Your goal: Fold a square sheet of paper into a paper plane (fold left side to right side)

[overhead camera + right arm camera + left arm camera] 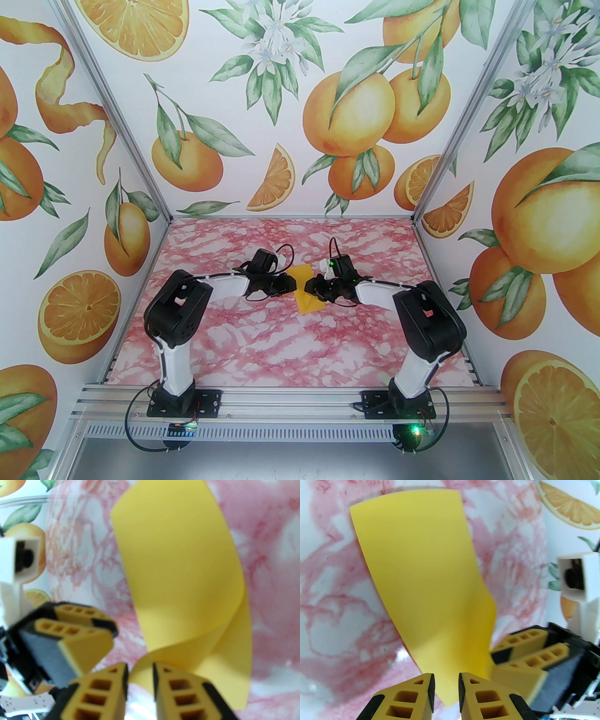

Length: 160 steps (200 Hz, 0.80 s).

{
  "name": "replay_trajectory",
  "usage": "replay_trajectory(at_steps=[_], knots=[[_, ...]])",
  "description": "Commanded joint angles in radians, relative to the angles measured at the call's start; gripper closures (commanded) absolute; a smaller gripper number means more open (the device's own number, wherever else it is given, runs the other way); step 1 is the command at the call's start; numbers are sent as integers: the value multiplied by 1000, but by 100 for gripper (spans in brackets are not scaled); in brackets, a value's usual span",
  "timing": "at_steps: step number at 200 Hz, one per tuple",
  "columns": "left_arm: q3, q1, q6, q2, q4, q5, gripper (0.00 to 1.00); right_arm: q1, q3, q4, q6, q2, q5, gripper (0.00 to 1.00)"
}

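Between the left fingers and the right fingers, which met nearly tip to tip over the middle of the desk, lay the yellow sheet of paper, bent over on itself into a narrow strip. Its long edges ran away from both sets of fingertips, and its far end lay well ahead of them.

Seen from the left wrist, the near corner of the strip showed in the gap between the left fingers, which stood slightly parted and were not pressed on it. The long edge on the side toward the right fingers buckled upward just beside them.

Seen from the right wrist, the upper layer bowed up and rolled round in a soft loop just ahead of the fingertips, rounded rather than creased flat. Its low edge dipped into the gap between the right fingers, which also stood a little apart, with daylight on either side of the paper.

Little room was left between the two sets of fingers. Open desk stretched ahead of them toward the back wall and behind them toward the metal rail at the near edge.

That surface was glossy pink-and-white marble print with patches of glare. Printed oranges, leaves and blossoms covered the walls, and metal posts stood in the corners.
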Motion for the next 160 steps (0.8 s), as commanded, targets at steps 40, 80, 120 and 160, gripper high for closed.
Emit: replay_trajectory(at_steps=[40, 80, 120, 160], knots=[[-35, -16, -42, -17, 101, 41, 72, 3, -2, 55, 19, 19, -23, 55], [-39, -17, -44, -13, 113, 47, 73, 3, -10, 66, 29, 20, -24, 75], [-40, -23, -63, 7, 154, 70, 73, 0, -13, 50, 18, 19, -14, 95], [-32, -27, -65, 31, 146, 82, 74, -1, -11, 50, 18, 20, -13, 96]])
